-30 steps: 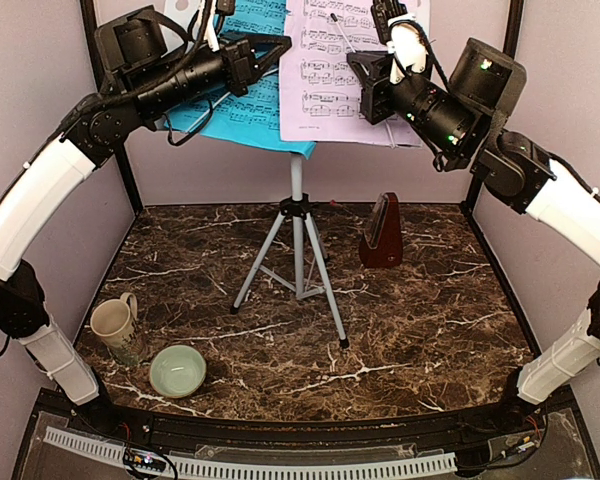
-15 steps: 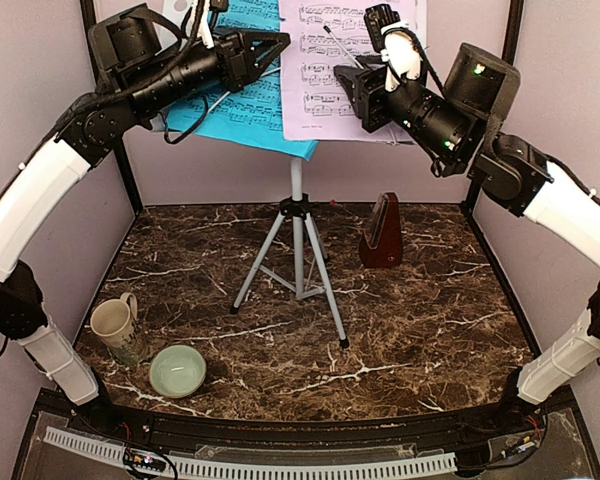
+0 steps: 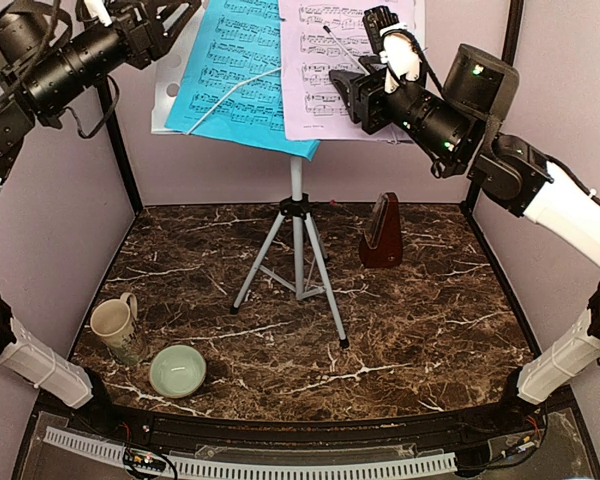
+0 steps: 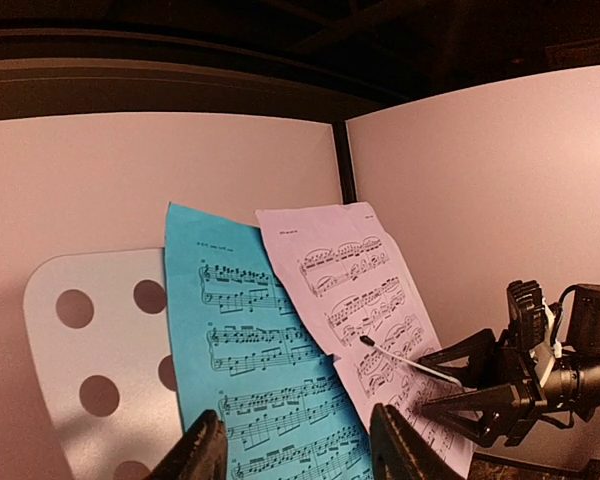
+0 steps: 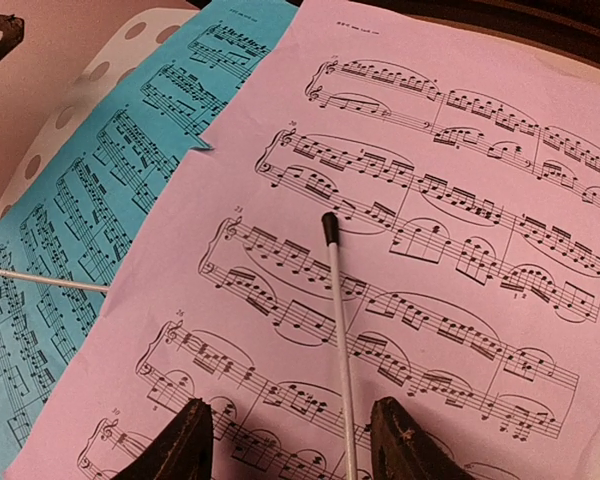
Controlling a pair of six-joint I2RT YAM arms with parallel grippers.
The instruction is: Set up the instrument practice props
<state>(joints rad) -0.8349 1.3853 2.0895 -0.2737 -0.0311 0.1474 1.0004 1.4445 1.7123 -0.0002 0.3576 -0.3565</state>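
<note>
**Right fingers, nearest field.** My right fingers (image 5: pixel 175 445) stand apart and grip nothing. The thin page-holder wire (image 5: pixel 338 310) runs up through the gap between them and lies flat on the pink page (image 5: pixel 450 230) directly ahead.

**Left fingers.** My left fingers (image 4: pixel 195 455) are likewise spread and empty, and they sit farther from the sheets. The blue page (image 4: pixel 250 370) is ahead of them, and the stand's white perforated plate (image 4: pixel 85 330) shows bare beyond their left tip.

**Sheets.** The pink page overlaps the blue page's edge on the side nearest my right fingers. A second wire (image 5: pixel 40 278) crosses the blue page. Both sheets lean on the plate, the blue one skewed.

**Far below both pairs.** The silver tripod (image 3: pixel 297 250) stands on the marbled desk (image 3: pixel 450 330). The dark-red metronome (image 3: pixel 382 232) is upright near its legs on my right side, not touching them. A beige mug (image 3: pixel 113 322) and a pale green bowl (image 3: pixel 177 370) sit at the desk's near left corner, well apart from the work.

**Step in hand, as I judge it: letting go of the sheets.**
- The right fingers should be held wide and drawn off square to the page, so that neither tip catches the wire or drags the paper sideways.
- The left fingers should take a path that avoids the blue page's free lower corner.
- The stand looks light and top-heavy, so any nudge at the plate could rock it.
</note>
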